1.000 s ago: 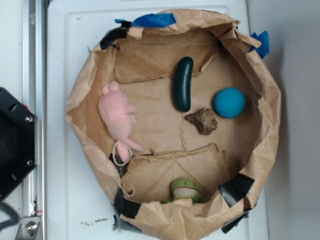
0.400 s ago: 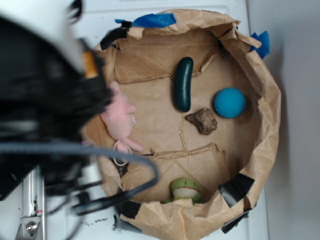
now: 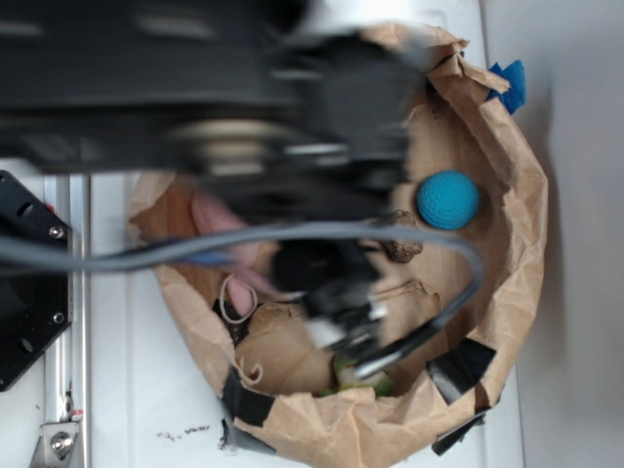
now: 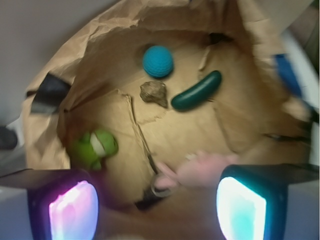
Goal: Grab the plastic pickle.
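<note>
Wrist view: the glossy dark green plastic pickle (image 4: 197,91) lay just right of the lumpy brown rock (image 4: 154,93), below the blue ball (image 4: 158,61). The claw (image 4: 157,205) was spread wide, empty.

You see the arm (image 3: 244,107) as a blurred black body with a white upper section. A grey cable (image 3: 292,236) loops across it. In the wrist view, the gripper (image 4: 157,207) fingers (image 4: 75,205) carry glowing pads, pink-violet and cyan.
</note>
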`<state>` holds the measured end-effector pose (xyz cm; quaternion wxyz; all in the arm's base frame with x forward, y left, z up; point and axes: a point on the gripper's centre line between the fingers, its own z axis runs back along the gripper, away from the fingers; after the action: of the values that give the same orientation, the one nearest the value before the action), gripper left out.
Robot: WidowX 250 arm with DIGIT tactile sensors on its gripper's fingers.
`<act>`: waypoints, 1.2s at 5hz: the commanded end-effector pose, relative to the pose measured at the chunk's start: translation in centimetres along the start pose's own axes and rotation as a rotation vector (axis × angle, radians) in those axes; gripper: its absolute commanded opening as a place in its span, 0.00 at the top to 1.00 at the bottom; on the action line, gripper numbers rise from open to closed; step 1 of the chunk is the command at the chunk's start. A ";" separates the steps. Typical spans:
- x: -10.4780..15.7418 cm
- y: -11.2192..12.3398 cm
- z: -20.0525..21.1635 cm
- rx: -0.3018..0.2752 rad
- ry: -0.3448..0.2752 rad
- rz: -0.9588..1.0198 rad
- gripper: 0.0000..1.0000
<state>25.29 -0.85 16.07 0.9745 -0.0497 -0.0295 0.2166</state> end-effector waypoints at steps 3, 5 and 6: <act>4.7 4.1 -5.7 -0.010 -0.171 0.165 0.00; 4.7 5.4 -6.5 0.060 -0.229 0.288 0.00; 4.1 5.7 -6.8 0.082 -0.281 0.351 0.00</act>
<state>26.90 5.32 7.19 0.9099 0.0286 -0.1169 0.3970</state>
